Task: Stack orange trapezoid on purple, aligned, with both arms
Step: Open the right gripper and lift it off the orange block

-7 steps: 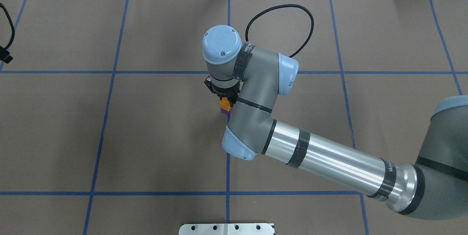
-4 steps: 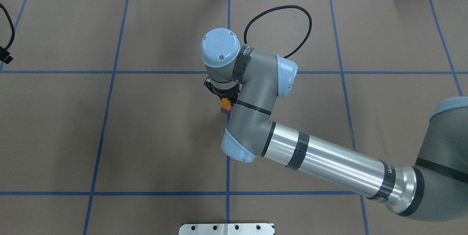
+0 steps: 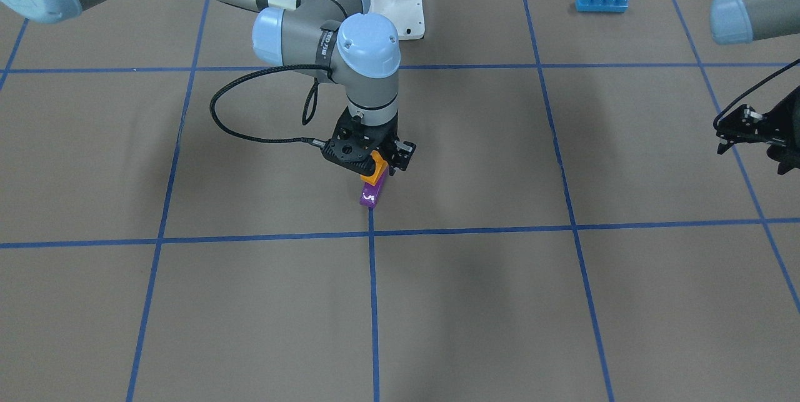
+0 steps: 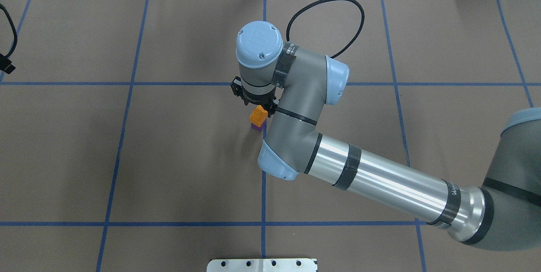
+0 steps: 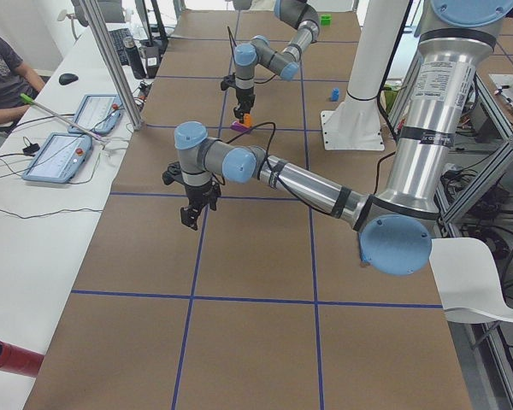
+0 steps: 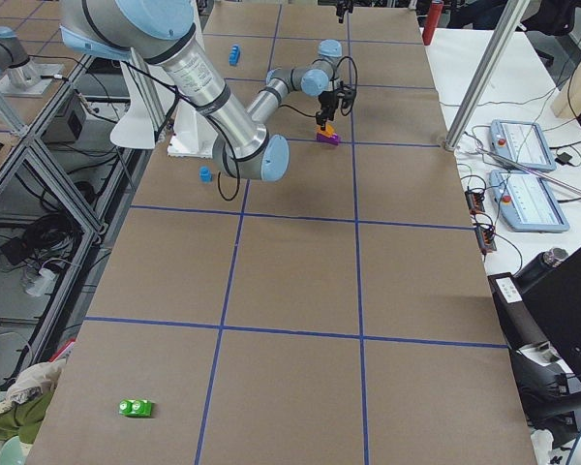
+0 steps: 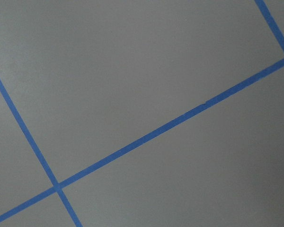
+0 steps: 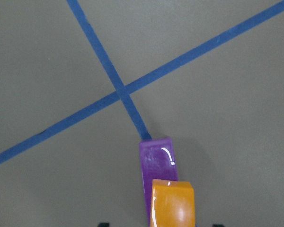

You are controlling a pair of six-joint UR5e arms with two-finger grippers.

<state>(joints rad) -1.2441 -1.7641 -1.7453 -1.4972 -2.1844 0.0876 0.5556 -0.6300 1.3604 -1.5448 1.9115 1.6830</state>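
The orange trapezoid (image 3: 373, 172) sits on top of the purple brick (image 3: 369, 195) beside a tape crossing at the table's middle. In the overhead view the orange trapezoid (image 4: 258, 116) covers most of the purple brick (image 4: 257, 126). My right gripper (image 3: 377, 165) hangs straight over the stack with its jaws open around the orange trapezoid. In the right wrist view the orange trapezoid (image 8: 173, 205) overlaps the near end of the purple brick (image 8: 156, 158), and my fingertips (image 8: 102, 224) stand wider than it. My left gripper (image 3: 747, 130) hovers far off at the table's side, empty; it is wide open.
A long blue four-stud brick (image 3: 602, 1) lies near the white arm base (image 3: 409, 14). A small blue brick (image 6: 205, 174) lies by the base's other side. A green brick (image 6: 136, 408) lies at the table's far end. The left wrist view shows only paper and tape lines.
My right wrist has shifted a little toward the far side of the table and drawn off the stack. More of the orange trapezoid shows. The two bricks have stayed in place.
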